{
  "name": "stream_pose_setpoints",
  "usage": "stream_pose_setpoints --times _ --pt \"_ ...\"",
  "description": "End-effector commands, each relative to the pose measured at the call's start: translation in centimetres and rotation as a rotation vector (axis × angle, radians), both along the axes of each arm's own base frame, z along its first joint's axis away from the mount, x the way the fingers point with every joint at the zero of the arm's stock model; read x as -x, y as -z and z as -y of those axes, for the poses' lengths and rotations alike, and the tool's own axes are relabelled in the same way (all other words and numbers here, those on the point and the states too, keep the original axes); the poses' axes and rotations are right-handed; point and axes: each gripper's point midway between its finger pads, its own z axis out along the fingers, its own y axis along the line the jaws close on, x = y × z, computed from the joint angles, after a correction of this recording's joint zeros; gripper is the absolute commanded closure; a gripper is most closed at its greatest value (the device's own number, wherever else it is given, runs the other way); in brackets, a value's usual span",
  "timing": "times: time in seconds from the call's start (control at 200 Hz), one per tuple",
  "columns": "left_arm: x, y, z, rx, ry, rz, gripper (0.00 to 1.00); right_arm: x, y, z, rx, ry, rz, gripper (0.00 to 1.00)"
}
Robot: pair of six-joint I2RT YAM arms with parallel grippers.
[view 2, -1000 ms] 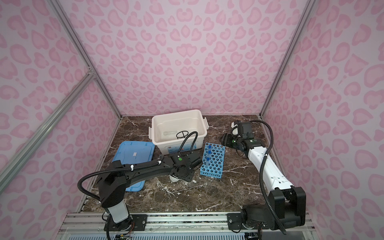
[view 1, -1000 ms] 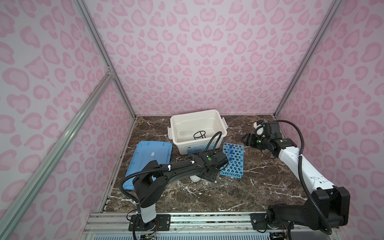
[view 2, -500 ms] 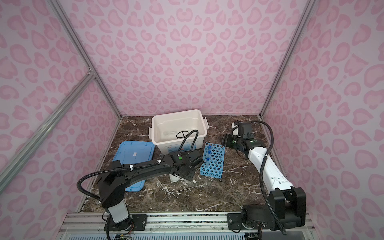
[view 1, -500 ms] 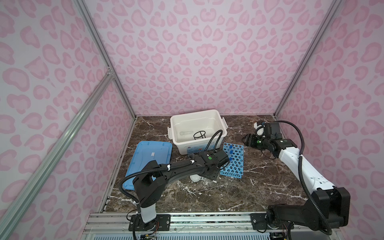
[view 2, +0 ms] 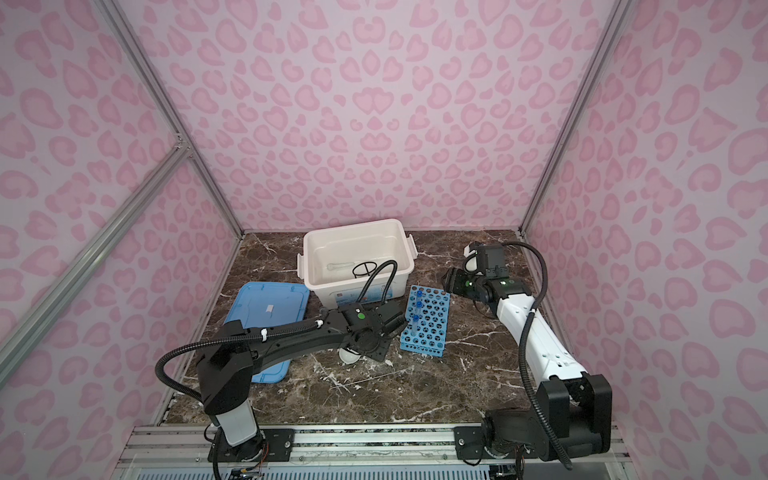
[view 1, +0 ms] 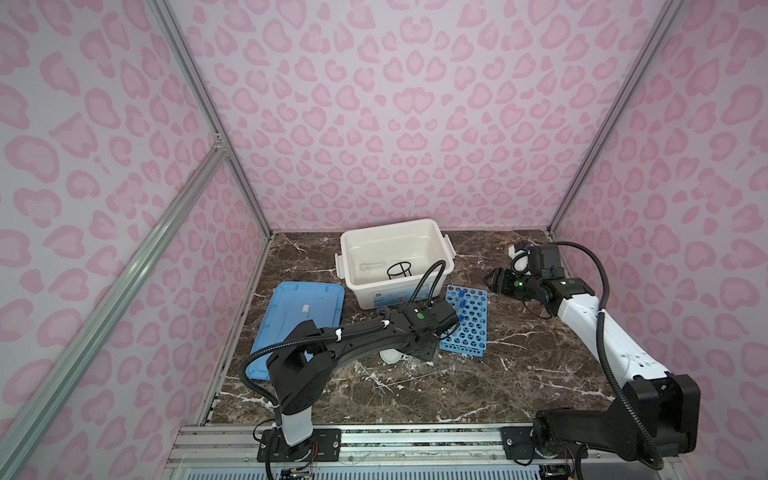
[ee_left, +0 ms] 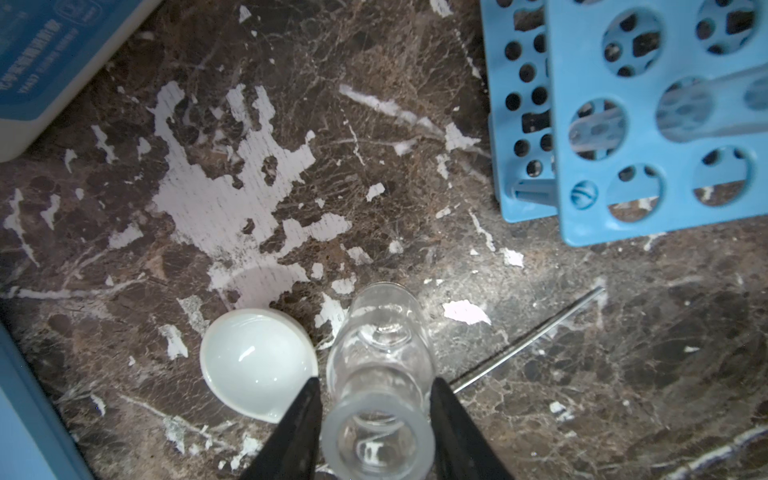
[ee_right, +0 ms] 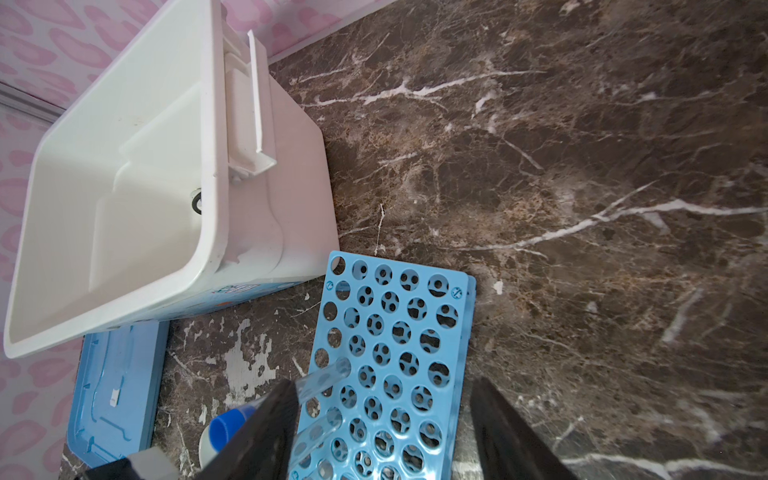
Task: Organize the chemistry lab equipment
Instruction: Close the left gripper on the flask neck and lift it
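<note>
Left tool (ee_left: 374, 384) has barely shifted this past second; its half-closed jaws pinch the beaker (ee_left: 380, 353) at its rim, just beside the dish (ee_left: 255, 365), near the rack (view 1: 469, 328); grip looks settled, so a lift into the box (view 1: 374, 286) seems next; right tool (ee_right: 384, 384) hangs wide, empty.

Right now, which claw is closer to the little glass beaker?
Left. The left claw has its fingers on both sides of the clear small beaker. The right claw is open, away on the far side of the blue perforated rack.
</note>
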Motion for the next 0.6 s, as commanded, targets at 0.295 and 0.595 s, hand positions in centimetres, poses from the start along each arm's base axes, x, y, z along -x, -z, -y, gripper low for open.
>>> stream_pose_setpoints --times 0.295,0.595 --pt "-0.1 -0.2 -0.2 -0.021 0.004 0.001 0.72 0.0 0.3 0.2 0.006 0.002 0.0 0.32" --pt "-1.0 -2.5 -0.7 -0.012 -0.01 0.047 0.76 -0.4 -0.2 -0.1 -0.011 0.001 0.016 0.32"
